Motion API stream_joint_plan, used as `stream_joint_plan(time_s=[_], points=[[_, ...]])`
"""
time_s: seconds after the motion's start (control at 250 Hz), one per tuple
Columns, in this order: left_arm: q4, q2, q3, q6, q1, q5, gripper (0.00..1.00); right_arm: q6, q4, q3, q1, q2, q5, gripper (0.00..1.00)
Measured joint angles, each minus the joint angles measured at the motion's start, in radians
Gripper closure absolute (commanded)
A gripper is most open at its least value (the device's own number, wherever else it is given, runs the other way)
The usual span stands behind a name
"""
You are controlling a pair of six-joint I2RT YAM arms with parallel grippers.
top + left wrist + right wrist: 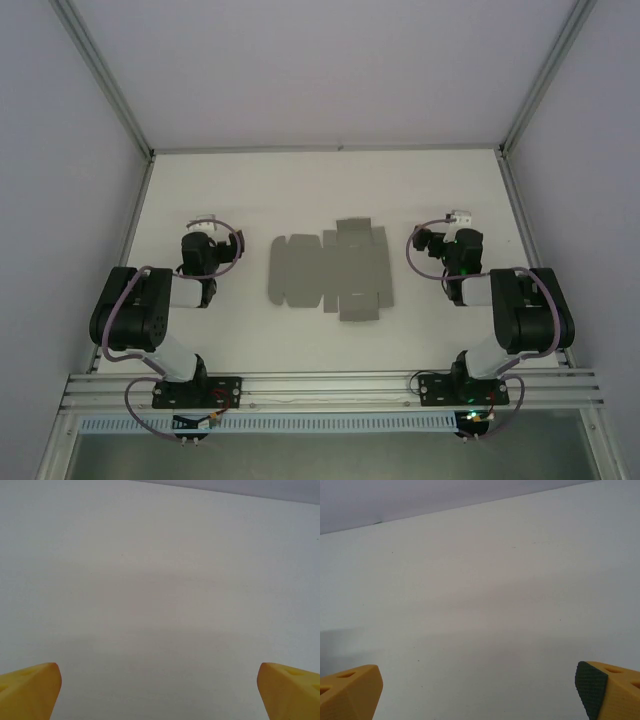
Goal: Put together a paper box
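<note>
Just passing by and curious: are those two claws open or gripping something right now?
Left claw: open, holding nothing.
Right claw: open, holding nothing.

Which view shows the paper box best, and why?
Top external: the box lies whole on the table as a flat grey sheet, its flaps and tabs plain to see. The left and right wrist views look at white table surface between wide-set yellow fingers.
</note>
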Motion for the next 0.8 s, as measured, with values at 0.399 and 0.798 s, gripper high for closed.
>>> stream_joint_plan(time_s=[0.399, 0.798], points=[[0.0, 0.0, 0.0, 0.0, 0.0, 0.0, 0.0, 0.0, 0.0, 0.0, 0.0, 0.0, 0.0, 0.0], [-0.012, 0.0, 0.0, 0.0, 0.0, 0.0, 0.0, 0.0, 0.0, 0.0, 0.0, 0.0, 0.0, 0.0]])
